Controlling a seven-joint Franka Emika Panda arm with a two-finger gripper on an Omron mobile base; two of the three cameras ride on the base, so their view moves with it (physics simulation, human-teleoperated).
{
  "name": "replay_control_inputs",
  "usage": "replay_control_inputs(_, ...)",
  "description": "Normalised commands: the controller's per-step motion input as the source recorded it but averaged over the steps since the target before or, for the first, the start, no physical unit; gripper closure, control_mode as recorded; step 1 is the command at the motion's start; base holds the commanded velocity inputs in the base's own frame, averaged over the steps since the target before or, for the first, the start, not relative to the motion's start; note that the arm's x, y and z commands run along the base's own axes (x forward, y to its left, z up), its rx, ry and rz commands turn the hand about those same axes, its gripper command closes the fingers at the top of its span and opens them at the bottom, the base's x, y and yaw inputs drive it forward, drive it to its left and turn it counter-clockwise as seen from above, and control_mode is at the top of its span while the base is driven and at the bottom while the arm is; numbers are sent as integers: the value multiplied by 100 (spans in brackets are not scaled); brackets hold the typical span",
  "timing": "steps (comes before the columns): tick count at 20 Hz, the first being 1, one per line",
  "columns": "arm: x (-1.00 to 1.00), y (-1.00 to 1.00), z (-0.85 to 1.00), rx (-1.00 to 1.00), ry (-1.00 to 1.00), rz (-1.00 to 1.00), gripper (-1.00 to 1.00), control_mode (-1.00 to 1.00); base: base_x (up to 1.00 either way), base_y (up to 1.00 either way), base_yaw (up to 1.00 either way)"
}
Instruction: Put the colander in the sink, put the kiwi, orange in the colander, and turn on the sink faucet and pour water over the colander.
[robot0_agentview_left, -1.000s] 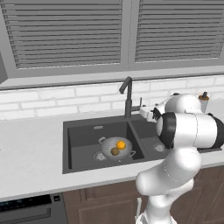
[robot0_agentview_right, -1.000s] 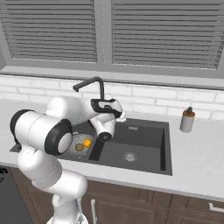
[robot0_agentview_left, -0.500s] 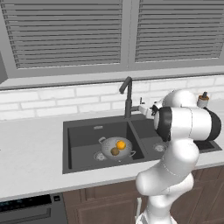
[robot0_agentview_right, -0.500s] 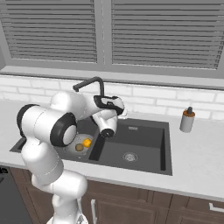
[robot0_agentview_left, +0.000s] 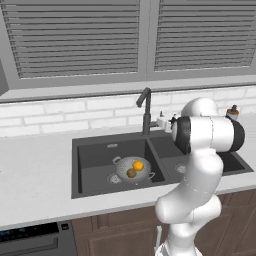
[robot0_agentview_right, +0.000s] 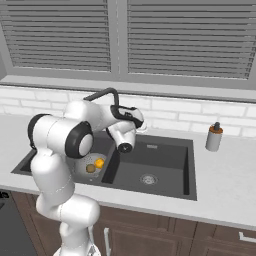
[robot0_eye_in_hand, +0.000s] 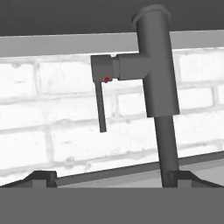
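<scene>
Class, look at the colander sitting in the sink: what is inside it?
Inside the colander lie the orange and the kiwi, side by side. The colander's floor beneath them is covered.

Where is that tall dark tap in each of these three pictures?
Left base view: the tap stands at the middle, behind the sink.
Right base view: its bent spout shows left of middle, above the white arm.
Hand view: its stem and side lever show close up, right of middle.
Shared landmark: the white brick wall behind it.
</scene>
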Motion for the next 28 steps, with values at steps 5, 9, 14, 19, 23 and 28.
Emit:
replay_control_inputs(5,28,0,-16,0,0,0,-100,-100,0,0,0)
replay_control_inputs(9,25,0,-27,0,0,0,-100,-100,0,0,0)
replay_control_inputs(14,30,-3,-28,0,0,0,-100,-100,0,0,0)
replay_control_inputs(19,41,-3,-9,0,0,0,-100,-100,0,0,0)
replay_control_inputs(23,46,-3,-3,0,0,0,-100,-100,0,0,0)
replay_control_inputs(28,46,-7,-6,0,0,0,-100,-100,0,0,0)
